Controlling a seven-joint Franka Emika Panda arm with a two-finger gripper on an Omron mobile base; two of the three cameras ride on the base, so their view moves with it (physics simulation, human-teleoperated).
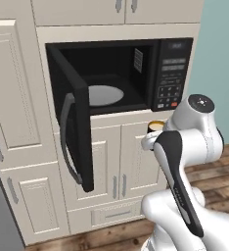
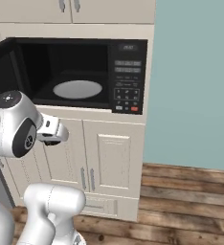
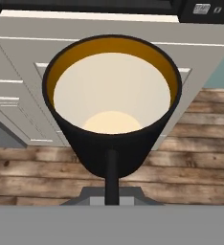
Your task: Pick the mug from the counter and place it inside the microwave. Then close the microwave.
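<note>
One microwave [image 1: 121, 73], built into the cream cabinetry, door [image 1: 75, 117] swung wide toward the left with its grey curved handle [image 1: 65, 142] facing outward. One round pale turntable [image 2: 78, 89] inside, bare on top. One button panel [image 2: 127, 79] at the microwave's right side. Cream cabinet doors [image 2: 111, 158] below the microwave, more above; teal wall [image 2: 195, 81] to the right; wooden plank floor [image 2: 181, 210] underneath.

One white arm [image 1: 185, 162], folded up in front of the lower cabinets, wrist held just below the microwave's bottom edge and in front of the cabinet doors. One end effector [image 3: 111, 165], pinching the mug by its handle: a dark upright strip seen running down from the black wall between the grey fingers in the hand view.

One mug [image 3: 112, 103], black outside, cream-yellow inside, carried upright in the air by the end effector, below the microwave opening and not yet inside it. In the left base view, just the mug's pale rim [image 1: 156, 126] peeking out behind the wrist, beneath the button panel. Nothing in the mug; pale bottom plainly seen from above.
</note>
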